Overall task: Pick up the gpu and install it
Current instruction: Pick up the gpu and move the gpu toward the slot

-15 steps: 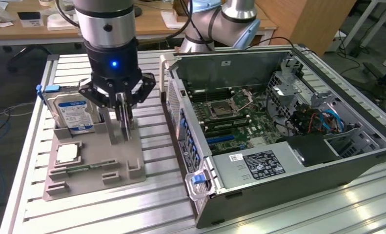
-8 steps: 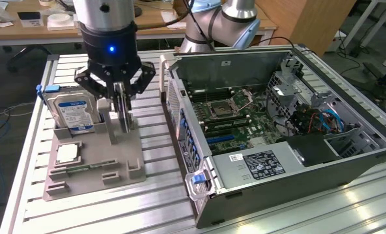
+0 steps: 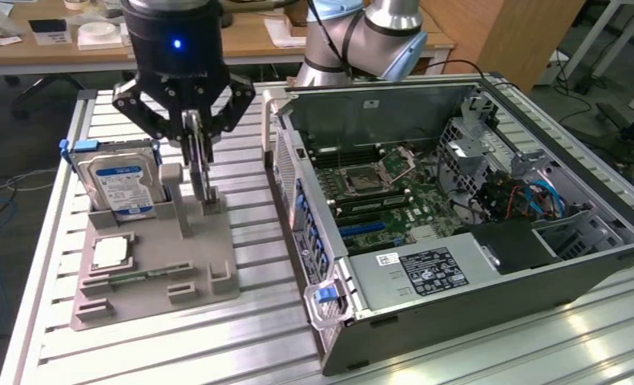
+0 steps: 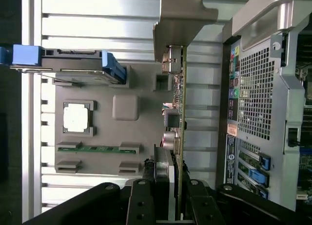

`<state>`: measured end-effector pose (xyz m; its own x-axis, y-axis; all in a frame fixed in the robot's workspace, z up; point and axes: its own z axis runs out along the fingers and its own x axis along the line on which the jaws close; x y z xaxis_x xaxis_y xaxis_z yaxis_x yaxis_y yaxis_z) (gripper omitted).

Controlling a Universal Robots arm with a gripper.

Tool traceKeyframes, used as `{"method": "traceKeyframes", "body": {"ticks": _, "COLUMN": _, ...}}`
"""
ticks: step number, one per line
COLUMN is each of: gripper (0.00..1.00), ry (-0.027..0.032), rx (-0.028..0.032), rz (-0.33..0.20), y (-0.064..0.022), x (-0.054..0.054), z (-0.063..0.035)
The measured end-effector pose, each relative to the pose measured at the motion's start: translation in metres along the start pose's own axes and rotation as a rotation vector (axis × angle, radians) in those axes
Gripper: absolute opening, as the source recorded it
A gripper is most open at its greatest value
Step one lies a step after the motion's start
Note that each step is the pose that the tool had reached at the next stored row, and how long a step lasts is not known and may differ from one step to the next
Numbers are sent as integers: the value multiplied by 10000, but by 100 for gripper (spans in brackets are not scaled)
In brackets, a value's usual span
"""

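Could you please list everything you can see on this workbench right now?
graphics card: one, silver with green edge, upright at the holder
hard drive: one, silver with blue label, standing in the holder
processor chip: one, silver, flat in the holder
memory stick: one, green, flat in the holder
holder: one, grey, on the table
computer case: one, black, side open, exterior view's right
table: one, silvery slatted metal, under everything
arm: one, grey, behind the case
gripper: one, black, jaws closed on the graphics card
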<state>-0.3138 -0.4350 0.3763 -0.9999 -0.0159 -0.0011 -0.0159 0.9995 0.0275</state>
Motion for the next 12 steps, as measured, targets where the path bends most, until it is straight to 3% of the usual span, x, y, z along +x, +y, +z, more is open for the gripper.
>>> {"method": "traceKeyframes", "body": {"ticks": 12, "gripper": 28, "ry": 0, "rx": 0, "rz": 0, "y": 13, "x": 0, "z": -471}}
